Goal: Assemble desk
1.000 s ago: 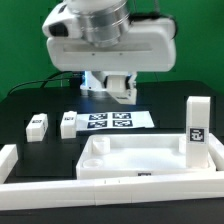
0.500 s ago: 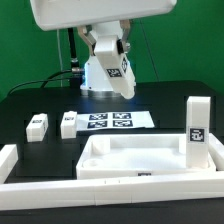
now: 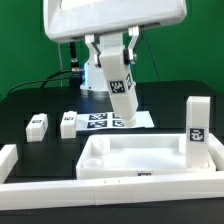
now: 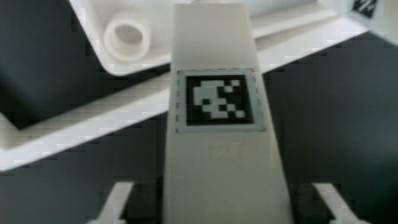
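On the black table, near the front: a wide, flat white plastic desk tabletop [image 3: 135, 165], tray-like with a raised rim, lies open side up on the black table [image 3: 30, 98].
Corner socket: a round white corner socket [image 4: 128, 38] shows in the wrist view, close beside the held leg.
Upright leg: a white square block, the upright leg [image 3: 196, 125], carries a black-and-white tag. It stands at the tabletop's end toward the exterior view's right. Whether it sits in a socket cannot be told.
Loose legs: the outer loose leg [image 3: 38, 125] and the inner loose leg [image 3: 68, 123], short white tagged blocks, lie toward the exterior view's left, apart from the tabletop.
Held leg: the held leg [image 3: 120, 90] is a long white block. It hangs tilted over the marker board [image 3: 100, 121], behind the tabletop.
Gripper: the gripper [image 3: 113, 60] has its jaws partway apart, clamped on the held leg's upper end. The fingers [image 4: 121, 205] flank the leg on both sides.
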Controlling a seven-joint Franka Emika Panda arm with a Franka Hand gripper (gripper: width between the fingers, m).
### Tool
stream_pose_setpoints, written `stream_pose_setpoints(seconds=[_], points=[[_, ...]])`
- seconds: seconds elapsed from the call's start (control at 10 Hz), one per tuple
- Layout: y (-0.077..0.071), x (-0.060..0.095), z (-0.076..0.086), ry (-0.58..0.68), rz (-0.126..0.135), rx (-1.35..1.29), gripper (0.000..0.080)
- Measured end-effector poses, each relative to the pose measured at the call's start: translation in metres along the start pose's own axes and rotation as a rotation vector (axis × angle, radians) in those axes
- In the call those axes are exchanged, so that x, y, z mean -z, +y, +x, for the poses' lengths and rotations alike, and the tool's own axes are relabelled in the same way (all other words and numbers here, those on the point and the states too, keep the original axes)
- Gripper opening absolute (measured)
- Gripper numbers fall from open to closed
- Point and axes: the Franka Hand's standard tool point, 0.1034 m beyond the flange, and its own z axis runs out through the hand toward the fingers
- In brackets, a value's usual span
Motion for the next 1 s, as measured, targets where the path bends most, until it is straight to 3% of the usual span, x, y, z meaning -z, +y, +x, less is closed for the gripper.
stream_pose_setpoints(seconds=[0.2, 0.4, 0.6, 0.8, 1.0], points=[[-0.006, -0.007, -0.003, 0.151, 0.002, -0.050, 0.0290], [0.012, -0.005, -0.003, 0.268, -0.018, 0.000, 0.0290], [0.018, -0.020, -0.011, 0.233, -0.040, 0.007, 0.0290], [0.029, -0.020, -0.010, 0.214, -0.057, 0.031, 0.0290], [0.030, -0.022, -0.012, 0.203, -0.061, 0.037, 0.0290]])
